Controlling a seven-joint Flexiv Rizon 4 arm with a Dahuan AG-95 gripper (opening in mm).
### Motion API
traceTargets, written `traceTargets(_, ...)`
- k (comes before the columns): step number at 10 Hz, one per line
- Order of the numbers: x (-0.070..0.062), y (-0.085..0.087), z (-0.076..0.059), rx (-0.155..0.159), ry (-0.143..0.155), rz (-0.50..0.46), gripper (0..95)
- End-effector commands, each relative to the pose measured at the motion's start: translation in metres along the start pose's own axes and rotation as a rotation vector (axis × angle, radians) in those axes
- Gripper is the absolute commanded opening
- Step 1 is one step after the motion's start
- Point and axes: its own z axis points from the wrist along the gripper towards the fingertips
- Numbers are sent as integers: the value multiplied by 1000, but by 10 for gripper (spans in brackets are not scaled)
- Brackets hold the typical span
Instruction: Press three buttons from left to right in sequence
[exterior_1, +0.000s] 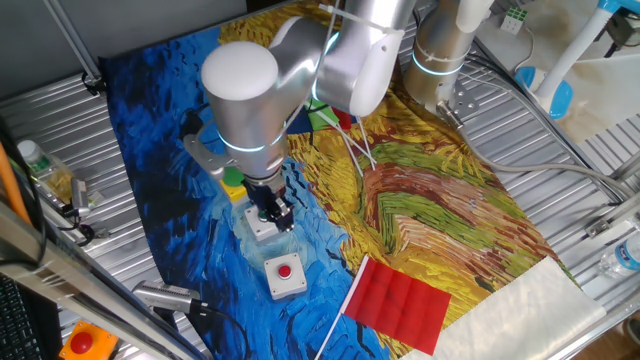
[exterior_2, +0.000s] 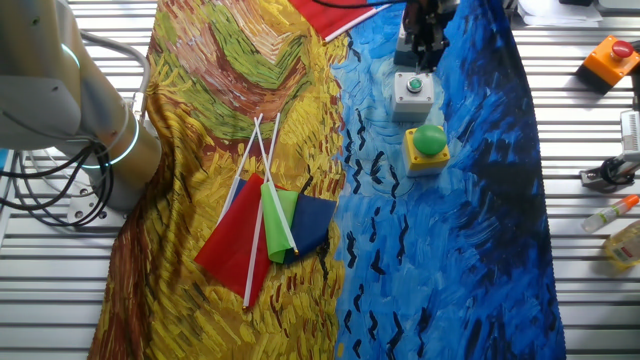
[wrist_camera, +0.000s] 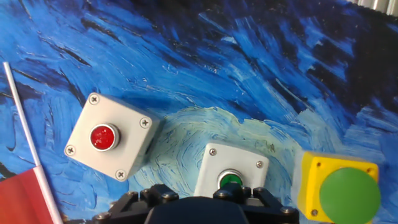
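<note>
Probably robot lab: slatted metal bench (exterior_1: 560, 200), cables (exterior_2: 40, 190), fixed arm base (exterior_1: 440, 60).

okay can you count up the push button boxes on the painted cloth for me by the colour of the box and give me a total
Yellow box, large green dome: 1
Light grey boxes: 2, one with a small green button and one with a small red button
Total on the cloth: 3
The orange box with a red button sits off the cloth on the metal table, so it is not counted.

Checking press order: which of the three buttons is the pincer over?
The middle grey box with the small green button, between the yellow box and the red-button box.
</note>
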Motion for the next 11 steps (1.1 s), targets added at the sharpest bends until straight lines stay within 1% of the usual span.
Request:
traceTargets(1, 1, -1, 5, -3, -6, -3, 570)
traceTargets(7, 2, -2, 20, -3, -19, -6, 570)
traceTargets(11, 2, -1, 25, -4, -23, -7, 570)
